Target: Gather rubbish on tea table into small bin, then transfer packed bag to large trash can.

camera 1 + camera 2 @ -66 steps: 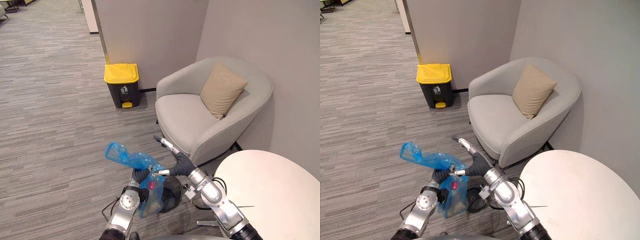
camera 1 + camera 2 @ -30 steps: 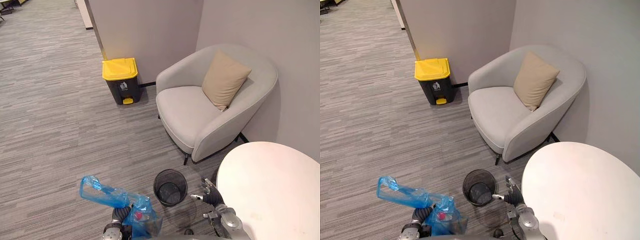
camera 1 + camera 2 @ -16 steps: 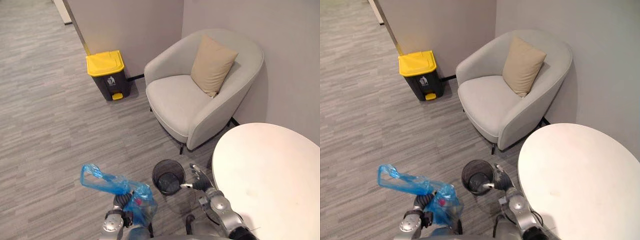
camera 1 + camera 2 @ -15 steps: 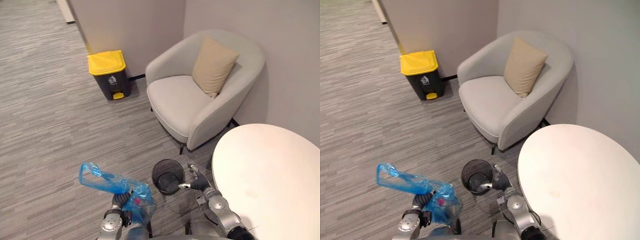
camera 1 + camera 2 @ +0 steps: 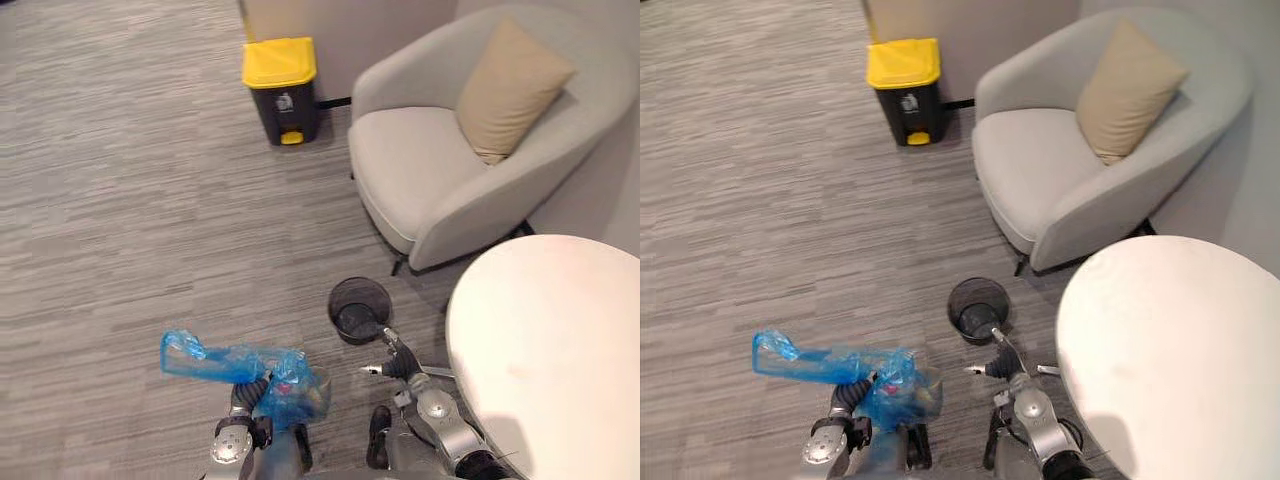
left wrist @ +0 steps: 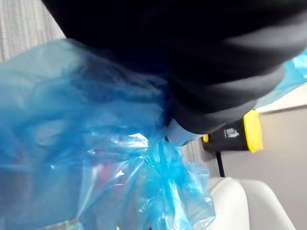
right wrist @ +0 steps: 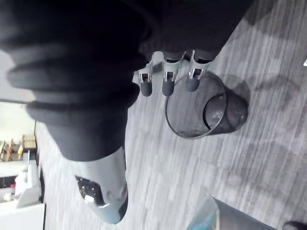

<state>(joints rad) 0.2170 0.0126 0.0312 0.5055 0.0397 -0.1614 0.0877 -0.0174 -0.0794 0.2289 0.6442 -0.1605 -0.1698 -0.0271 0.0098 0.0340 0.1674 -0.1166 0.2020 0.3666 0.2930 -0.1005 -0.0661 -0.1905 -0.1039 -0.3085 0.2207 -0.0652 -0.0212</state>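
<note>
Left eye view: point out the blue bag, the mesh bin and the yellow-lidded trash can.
bag (image 5: 240, 362), left eye view, on the bunched blue plastic in its middle.
bin (image 5: 361, 281), left eye view, on the far rim.
trash can (image 5: 279, 62), left eye view, on the yellow lid.

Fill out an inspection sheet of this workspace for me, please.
Surface: round white table, bare; grey carpet.
Job's things: blue bag off the floor, rubbish inside; black mesh small bin on the carpet beside the table, looks empty; yellow-lidded trash can by the wall, lid shut.
Clutter: nothing seen.
Hands: left hand grips the bag's bunched neck; right hand open, holding nothing, near the small bin.
Cables: nothing seen.
Surroundings: grey armchair with a tan cushion, between trash can and table.
</note>
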